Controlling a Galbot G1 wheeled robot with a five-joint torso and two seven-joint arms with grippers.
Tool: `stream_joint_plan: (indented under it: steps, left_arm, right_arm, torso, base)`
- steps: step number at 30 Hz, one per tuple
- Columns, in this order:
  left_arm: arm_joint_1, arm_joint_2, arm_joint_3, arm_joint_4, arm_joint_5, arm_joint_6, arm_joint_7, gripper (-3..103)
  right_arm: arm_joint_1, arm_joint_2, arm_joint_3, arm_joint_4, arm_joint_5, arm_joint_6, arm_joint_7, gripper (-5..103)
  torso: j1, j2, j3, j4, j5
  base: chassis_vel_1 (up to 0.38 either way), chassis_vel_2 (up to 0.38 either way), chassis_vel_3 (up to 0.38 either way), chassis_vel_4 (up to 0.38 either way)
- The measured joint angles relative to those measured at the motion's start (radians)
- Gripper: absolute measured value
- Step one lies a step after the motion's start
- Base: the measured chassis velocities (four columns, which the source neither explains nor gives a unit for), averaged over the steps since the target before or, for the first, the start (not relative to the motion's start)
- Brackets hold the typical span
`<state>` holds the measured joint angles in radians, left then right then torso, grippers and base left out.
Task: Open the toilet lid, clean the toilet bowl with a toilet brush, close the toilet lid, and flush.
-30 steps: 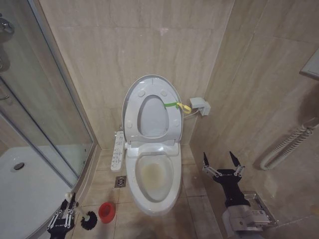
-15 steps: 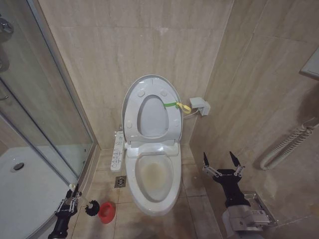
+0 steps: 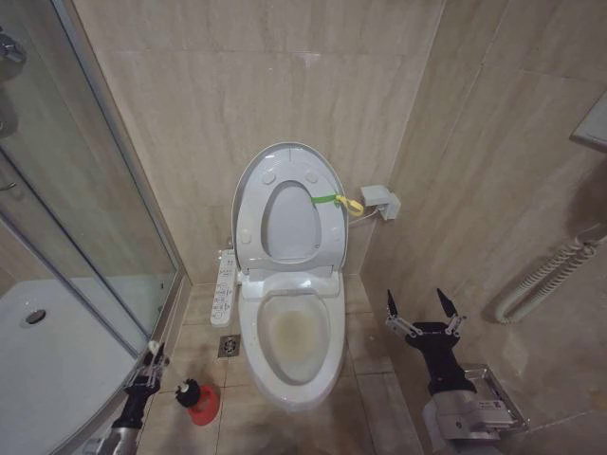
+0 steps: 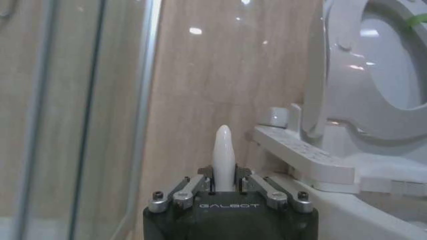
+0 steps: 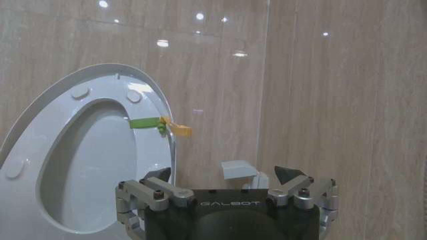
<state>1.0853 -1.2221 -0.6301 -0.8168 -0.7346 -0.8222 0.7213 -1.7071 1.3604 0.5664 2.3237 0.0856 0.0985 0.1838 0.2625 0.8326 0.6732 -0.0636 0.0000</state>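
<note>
My left gripper (image 3: pixel 152 358) clenched on toilet brush (image 3: pixel 169 376) handle, head over red cup (image 3: pixel 203 405). Lower head into red cup. Right gripper (image 3: pixel 418 309) released, waiting.

This was a bathroom, small and tiled. A white toilet (image 3: pixel 289 332) stood against the back wall with its lid (image 3: pixel 245 194) raised upright and its stained bowl (image 3: pixel 291 335) open, and a control panel (image 3: pixel 225 287) with buttons ran along one side, marking it as an electronic bidet model. Beige marble-look tiles (image 3: pixel 237 85) covered the walls and the floor (image 3: pixel 370 341). On the robot's left was a glass shower enclosure (image 3: pixel 76 199) with a white tray (image 3: pixel 47 360) and a drain (image 3: pixel 35 317). A floor drain (image 3: pixel 229 346) sat beside the toilet. A red brush holder (image 3: pixel 203 402) stood on the floor near the shower. A white hose (image 3: pixel 545 277) hung on the right wall.
</note>
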Motion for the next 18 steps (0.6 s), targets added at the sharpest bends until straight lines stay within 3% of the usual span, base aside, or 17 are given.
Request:
stream_joint_plan:
  steps: [7,18]
  left_arm:
    - [-0.078,0.001,0.048,0.102,0.008,0.0,0.023,21]
    - [-0.077,0.0,0.047,0.154,0.028,0.0,0.033,21]
  right_arm:
    - [0.0,0.0,0.0,0.0,0.0,0.0,0.0,100]
    - [0.0,0.0,0.0,0.0,0.0,0.0,0.0,100]
  torso:
    - [0.0,0.0,0.0,-0.0002,0.0001]
    - [0.0,0.0,0.0,0.0001,0.0]
  base:
    - [0.0,0.0,0.0,0.0]
    - [0.0,0.0,0.0,0.0]
